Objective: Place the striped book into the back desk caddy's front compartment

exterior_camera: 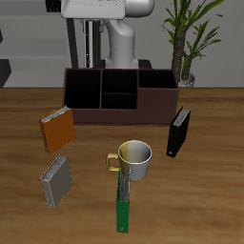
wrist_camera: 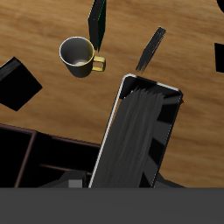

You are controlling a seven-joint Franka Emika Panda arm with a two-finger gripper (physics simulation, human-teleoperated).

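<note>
The striped book [wrist_camera: 140, 131] fills the wrist view close up, a thin book with dark and light stripes and a pale edge. It hangs in the air, with my gripper [wrist_camera: 127, 179] shut on its near end; the fingers barely show. In the exterior view it appears as a grey striped strip [exterior_camera: 88, 43] hanging under the arm, above the back of the back desk caddy [exterior_camera: 157, 105]. The caddy is a long, dark brown box with black cells [wrist_camera: 35, 157]. Its front compartment [exterior_camera: 119, 98] is the small square cell in the middle section.
A white mug [exterior_camera: 136, 159] stands in front of the caddy, with a green book [exterior_camera: 123, 205] nearer the table's front edge. An orange-brown book [exterior_camera: 57, 131], a plain grey book [exterior_camera: 55, 179] and a black book [exterior_camera: 178, 132] stand around them. A potted plant [exterior_camera: 186, 43] stands behind the caddy's end.
</note>
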